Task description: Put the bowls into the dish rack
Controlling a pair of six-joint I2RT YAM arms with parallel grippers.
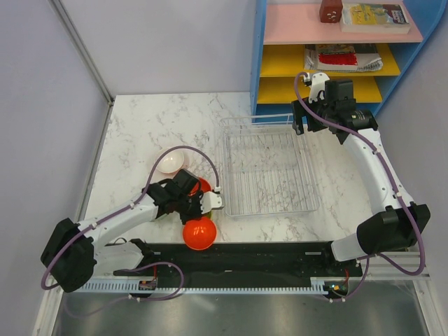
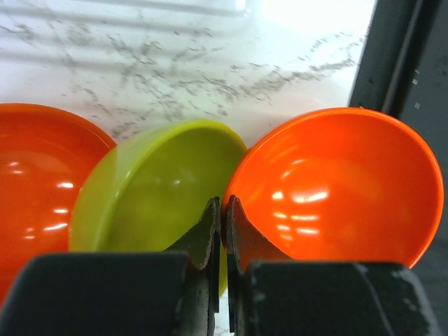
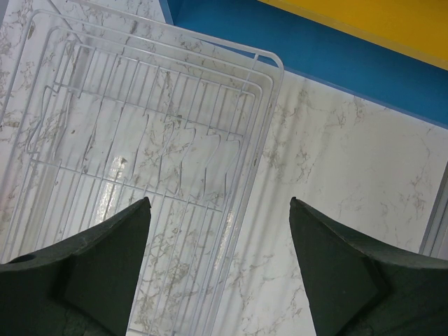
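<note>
- Closing at the seam between the yellow-green bowl [image 2: 154,192] and an orange bowl [image 2: 343,185], the left gripper [image 2: 222,227] has its jaws pressed together; I cannot tell if they pinch a rim.
- Right gripper [image 3: 220,238] hangs spread wide above the bare dish rack [image 1: 269,168], probably to keep clear.

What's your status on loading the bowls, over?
Left gripper shut where yellow-green bowl meets orange bowl, grip unconfirmed. Right gripper open by dish rack far right corner. Rack empty, nothing blocking it.
</note>
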